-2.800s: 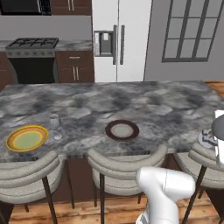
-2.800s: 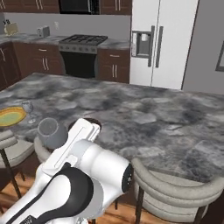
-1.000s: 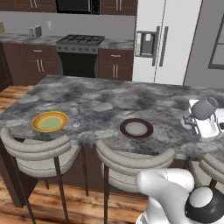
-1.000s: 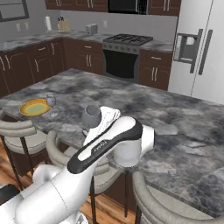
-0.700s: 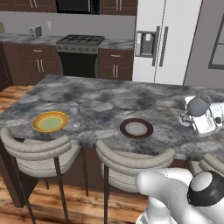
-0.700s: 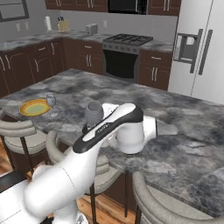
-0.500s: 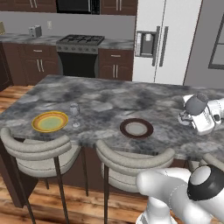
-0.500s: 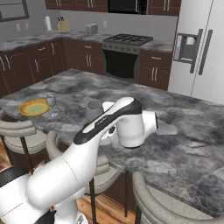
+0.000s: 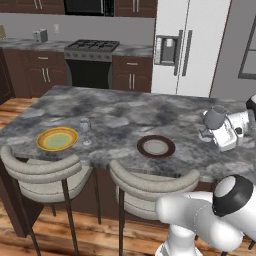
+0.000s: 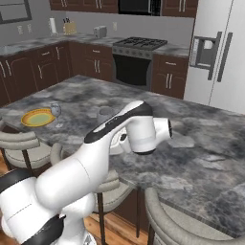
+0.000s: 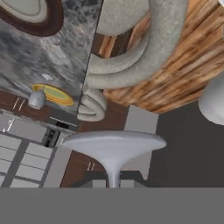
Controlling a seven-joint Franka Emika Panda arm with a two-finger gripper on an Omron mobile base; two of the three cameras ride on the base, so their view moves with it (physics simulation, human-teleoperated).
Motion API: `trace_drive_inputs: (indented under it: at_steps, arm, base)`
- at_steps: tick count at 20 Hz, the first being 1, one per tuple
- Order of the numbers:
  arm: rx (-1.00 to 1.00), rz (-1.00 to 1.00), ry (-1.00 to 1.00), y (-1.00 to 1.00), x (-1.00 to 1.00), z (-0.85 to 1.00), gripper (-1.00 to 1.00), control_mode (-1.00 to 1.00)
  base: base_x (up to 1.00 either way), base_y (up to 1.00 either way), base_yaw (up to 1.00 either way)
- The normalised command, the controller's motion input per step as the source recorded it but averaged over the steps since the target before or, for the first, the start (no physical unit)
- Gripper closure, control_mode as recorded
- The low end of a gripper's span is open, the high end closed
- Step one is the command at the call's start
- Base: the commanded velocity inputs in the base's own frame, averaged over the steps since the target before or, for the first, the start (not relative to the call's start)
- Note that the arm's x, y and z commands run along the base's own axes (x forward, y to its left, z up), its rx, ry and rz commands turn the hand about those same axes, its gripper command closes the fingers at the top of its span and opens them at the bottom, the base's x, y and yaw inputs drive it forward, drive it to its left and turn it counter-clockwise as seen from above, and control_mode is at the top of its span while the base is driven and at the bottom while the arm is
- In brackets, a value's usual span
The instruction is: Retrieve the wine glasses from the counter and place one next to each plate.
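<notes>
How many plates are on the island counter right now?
2. The yellow-orange plate sits near the left end, and the brown-rimmed plate lies further right, near the front edge. None seem hidden.

Even, soft rendered light falls on the grey marbled stone surface [image 9: 125,112], with no glare and only faint shadows beneath the pale curved stool backs [image 9: 42,167] beside it. Edges look slightly soft and low-resolution; the hand view is rolled, not blurred.

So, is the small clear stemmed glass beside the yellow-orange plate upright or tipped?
Upright: the clear stemmed glass stands on its foot, bowl on top, on the grey marbled counter beside the yellow-orange plate.
</notes>
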Motion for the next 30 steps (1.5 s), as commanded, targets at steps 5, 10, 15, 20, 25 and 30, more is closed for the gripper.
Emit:
trace_drive_inputs:
  at_steps: [5, 10, 15, 20, 25, 30]
  arm:
    - [-0.05, -0.06, 0.03, 0.0, 0.47, -0.39, 1.0, -1.0]
    - [0.0, 0.0, 0.0, -0.05, 0.38, -0.35, 1.0, -1.0]
    - [0.0, 0.0, 0.04, -0.28, 0.32, -0.41, 1.0, -1.0]
    - [0.0, 0.0, 0.04, -0.26, 0.32, -0.39, 1.0, -1.0]
    - [0.0, 0.0, 0.06, -0.08, 0.42, -0.34, 1.0, -1.0]
    - [0.0, 0.0, 0.09, -0.02, 0.49, -0.32, 1.0, -1.0]
  base:
    - [0.0, 0.0, 0.0]
    - [0.0, 0.0, 0.0]
    - [0.0, 0.0, 0.0]
    - [0.0, 0.0, 0.0]
    - [0.0, 0.0, 0.0]
    - [0.0, 0.0, 0.0]
